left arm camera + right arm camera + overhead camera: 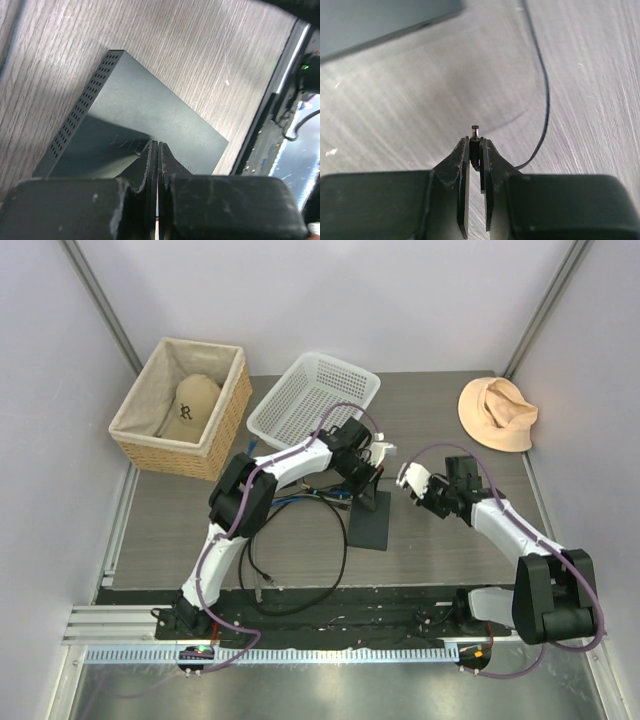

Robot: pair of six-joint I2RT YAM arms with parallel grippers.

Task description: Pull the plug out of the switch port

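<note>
The flat matte-black switch box (370, 520) lies on the table; in the left wrist view (150, 107) one narrow edge shows vent holes. Its port is not visible in any view. My left gripper (372, 462) is shut, with its tips (157, 146) resting over the box's top face and nothing between them. My right gripper (410, 482) is shut on a small black barrel plug (475, 136) whose metal tip pokes out past the fingertips. The plug is free of the box, whose corner (380, 20) lies apart at the upper left. The plug's thin black cord (546, 100) trails across the table.
A wicker basket (135, 425) holding a tan cap stands at the back left, and a white plastic basket (315, 400) beside it. A tan sun hat (497, 412) lies at the back right. Black cable loops (300, 570) lie left of the box. A dark rail (330, 605) runs along the near edge.
</note>
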